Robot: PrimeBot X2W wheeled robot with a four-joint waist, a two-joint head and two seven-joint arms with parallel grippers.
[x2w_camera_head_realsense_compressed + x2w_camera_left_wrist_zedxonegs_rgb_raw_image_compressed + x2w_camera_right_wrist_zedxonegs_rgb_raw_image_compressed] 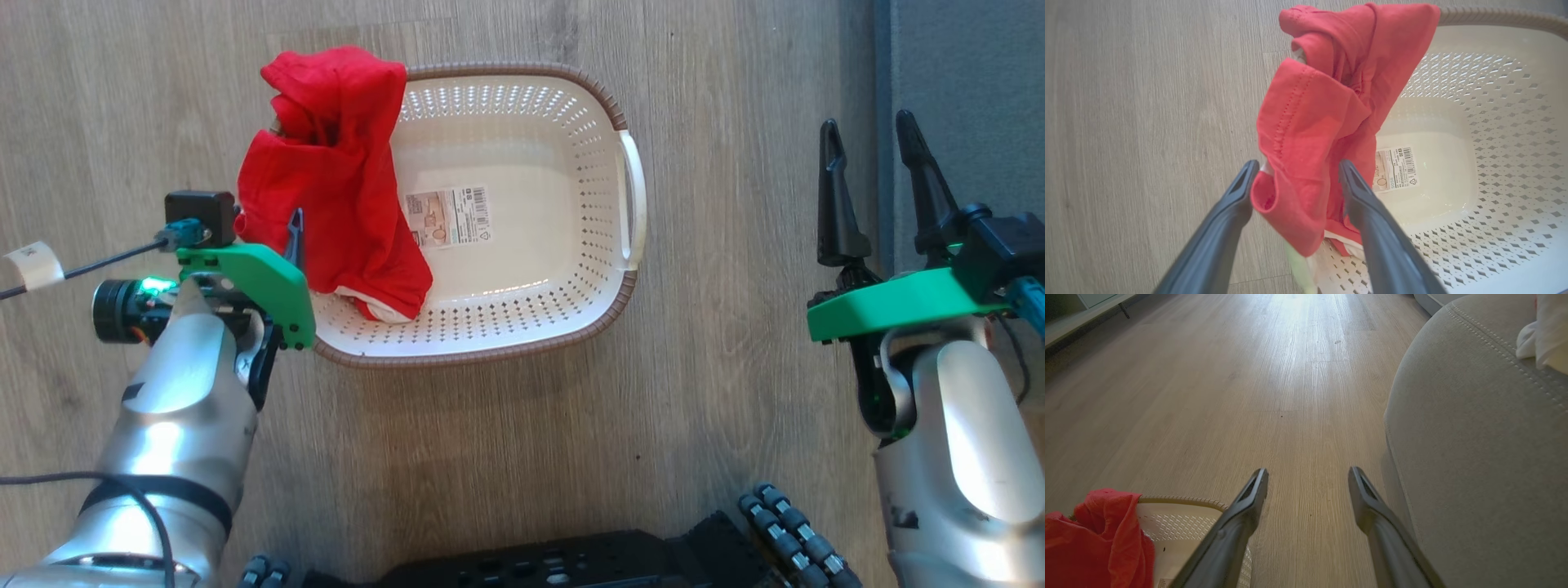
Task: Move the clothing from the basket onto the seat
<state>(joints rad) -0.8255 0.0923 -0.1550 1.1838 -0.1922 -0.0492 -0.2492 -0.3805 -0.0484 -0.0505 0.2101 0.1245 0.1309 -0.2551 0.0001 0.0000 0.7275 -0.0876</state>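
1. The wooden floor [122,98] lies to the left of the left tool [1297,168]. This tool's two dark fingers are spread wide, and its tips point down at the left end of the basket [588,204].
2. A fold of the red clothing [335,180] sits in the gap between those spread fingers. In the left wrist view it touches the inner side of the left finger, and the fingers do not squeeze it. The rest of the red bunch runs on beyond the tips, draped over the basket's left rim and far left corner, partly inside and partly spilling outside. A white edge [375,306] peeks from under the red piece's near end, just right of the tool.
3. The basket stands on the floor, stretching away to the right of the left tool. A printed label [447,216] lies flat on its bottom, just right of the red fabric.
4. The right tool [867,122] is well apart from the basket, which is to its left. Its fingers are spread, and the floor shows between them in the right wrist view.
5. The grey seat [1474,457] rises just to the right of the right tool, with its rounded, stitched edge near the right finger. A white cloth [1547,330] lies on top of the seat, beyond the tips and to the right.
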